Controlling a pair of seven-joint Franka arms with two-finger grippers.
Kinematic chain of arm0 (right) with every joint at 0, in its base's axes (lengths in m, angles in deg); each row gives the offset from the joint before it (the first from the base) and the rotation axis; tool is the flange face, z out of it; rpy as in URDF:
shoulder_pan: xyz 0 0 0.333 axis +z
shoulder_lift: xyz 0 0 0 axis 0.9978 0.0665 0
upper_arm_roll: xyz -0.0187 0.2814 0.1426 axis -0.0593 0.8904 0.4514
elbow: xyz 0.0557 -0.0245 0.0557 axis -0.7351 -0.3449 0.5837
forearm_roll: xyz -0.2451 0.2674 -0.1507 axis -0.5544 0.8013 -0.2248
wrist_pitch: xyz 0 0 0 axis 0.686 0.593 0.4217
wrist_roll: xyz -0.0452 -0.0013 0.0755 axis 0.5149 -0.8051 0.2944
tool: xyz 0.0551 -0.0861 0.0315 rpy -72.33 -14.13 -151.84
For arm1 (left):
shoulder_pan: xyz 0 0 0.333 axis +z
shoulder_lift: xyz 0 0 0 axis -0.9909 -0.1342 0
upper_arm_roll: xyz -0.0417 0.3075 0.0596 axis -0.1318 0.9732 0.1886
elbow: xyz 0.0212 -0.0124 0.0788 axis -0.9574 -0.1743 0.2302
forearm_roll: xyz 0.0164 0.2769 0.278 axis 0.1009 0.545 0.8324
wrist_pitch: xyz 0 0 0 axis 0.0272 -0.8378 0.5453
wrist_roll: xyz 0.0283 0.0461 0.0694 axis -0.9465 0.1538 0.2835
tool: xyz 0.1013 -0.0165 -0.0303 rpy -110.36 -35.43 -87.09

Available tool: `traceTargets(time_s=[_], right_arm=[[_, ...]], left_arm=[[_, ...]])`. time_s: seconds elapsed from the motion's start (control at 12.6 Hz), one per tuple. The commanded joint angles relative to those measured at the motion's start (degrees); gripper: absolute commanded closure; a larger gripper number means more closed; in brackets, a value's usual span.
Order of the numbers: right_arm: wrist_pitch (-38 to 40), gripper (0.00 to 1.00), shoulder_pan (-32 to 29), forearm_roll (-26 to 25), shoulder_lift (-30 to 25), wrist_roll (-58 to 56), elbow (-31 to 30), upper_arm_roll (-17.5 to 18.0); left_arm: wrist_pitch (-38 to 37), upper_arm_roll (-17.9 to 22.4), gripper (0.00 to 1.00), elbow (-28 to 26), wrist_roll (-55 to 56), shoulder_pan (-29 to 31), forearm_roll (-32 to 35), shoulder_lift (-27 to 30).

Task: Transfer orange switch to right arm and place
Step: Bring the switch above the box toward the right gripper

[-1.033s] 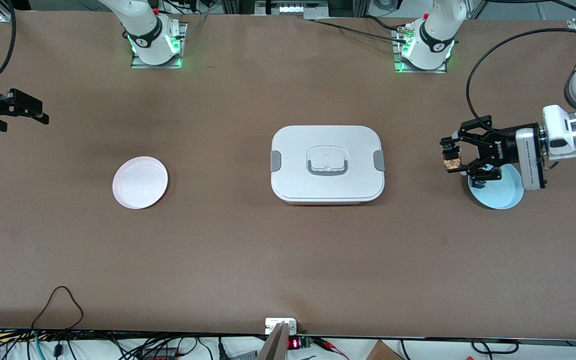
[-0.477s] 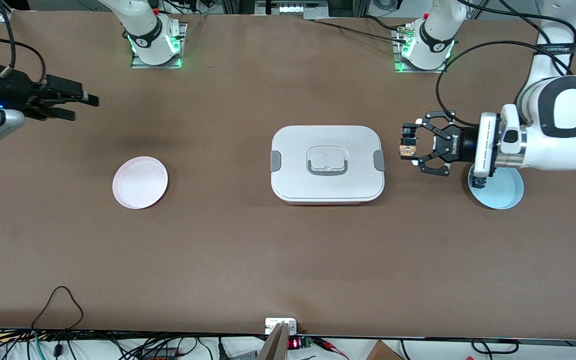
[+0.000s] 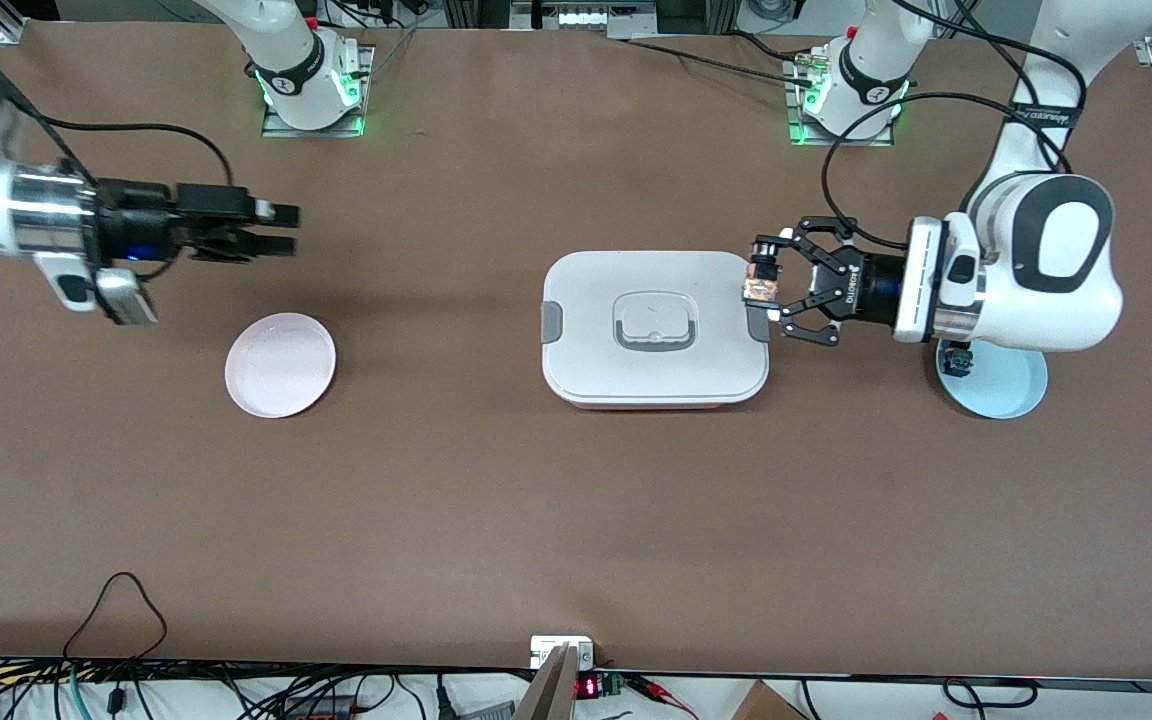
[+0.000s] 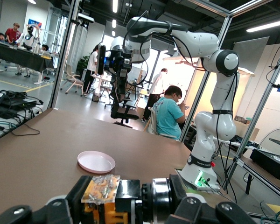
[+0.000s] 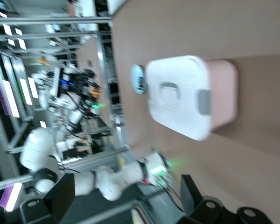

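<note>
Left gripper (image 3: 762, 284) fingers clamped on orange switch (image 3: 760, 289) over lidded box (image 3: 654, 326) edge, right gripper (image 3: 276, 228) fingers spread, empty, over bare surface (image 3: 576, 500) near pink plate (image 3: 280, 364)

- Even overhead light fills my tabletop (image 3: 576, 520); shadows stay soft.
- My right wrist view smears with motion blur.
- Ceiling strips glare in my left wrist view.

Pink plate (image 3: 280, 365), orange switch (image 3: 761, 281)
</note>
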Motion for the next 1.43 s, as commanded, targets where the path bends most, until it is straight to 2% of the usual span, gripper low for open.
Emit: traceTargets(time_s=[0.0,0.08,0.16,0.32,0.72,0.87,1.27,1.35], right_arm=[[-6.79,0.00,7.52,12.49,1.88,0.82,-2.50,-0.20],[-7.95,0.00,9.72,18.03,3.02,0.39,-2.95,-0.29],[-9.96,0.00,11.74,21.04,4.08,0.21,-3.04,-0.29],[-16.54,0.00,16.57,24.39,5.22,-1.01,-3.04,-0.20],[-30.08,0.00,27.56,37.21,8.39,-12.62,-2.78,-0.29],[-34.92,0.00,30.91,38.56,8.48,-13.42,-2.08,-0.29],[-38.98,0.00,33.64,39.09,10.59,-14.47,0.64,-0.20],[-40.99,0.00,34.95,40.48,10.85,-14.39,1.69,-0.20]], left_arm=[[-0.72,0.60,1.00,-0.27,-6.28,-2.82,-3.92,-1.72],[-0.72,0.60,1.00,-0.27,-7.08,-3.44,-4.18,-2.17],[-0.72,0.60,1.00,-0.27,-7.17,-4.23,-4.45,-2.34],[-0.72,0.51,1.00,-0.18,-7.09,-5.72,-5.58,-2.61],[-0.37,0.51,1.00,-0.18,-7.17,-8.02,-9.45,-3.22],[-0.28,0.51,1.00,-0.18,-7.17,-8.11,-9.55,-3.22],[-0.28,0.60,1.00,-0.27,-7.09,-8.46,-9.81,-3.22],[-0.28,0.60,1.00,-0.27,-7.17,-8.46,-9.81,-3.22]])
